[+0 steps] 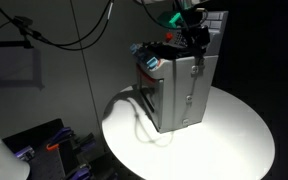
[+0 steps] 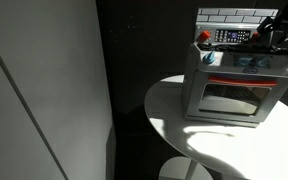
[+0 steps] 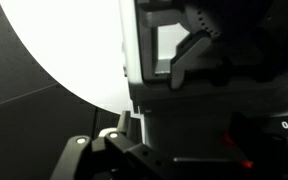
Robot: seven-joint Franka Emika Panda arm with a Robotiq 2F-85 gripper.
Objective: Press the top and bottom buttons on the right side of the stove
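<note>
Stove [image 1: 180, 92] sits on the round white table [image 1: 239, 135] in both exterior views, front door [image 2: 234, 97] looks closed, tiled back panel [image 2: 232, 14] stands up behind the burners. Gripper [image 1: 192, 36] hangs right over one end of the stove's top, very near the surface. Honestly can't tell if its fingers are spread or pinched together, it's all dark, wrist view included.

the dark pincer [image 1: 193, 37] hangs down from the top of the scene, right of centre, pointing downward; whether its jaws are parted is too dark to tell.
</note>
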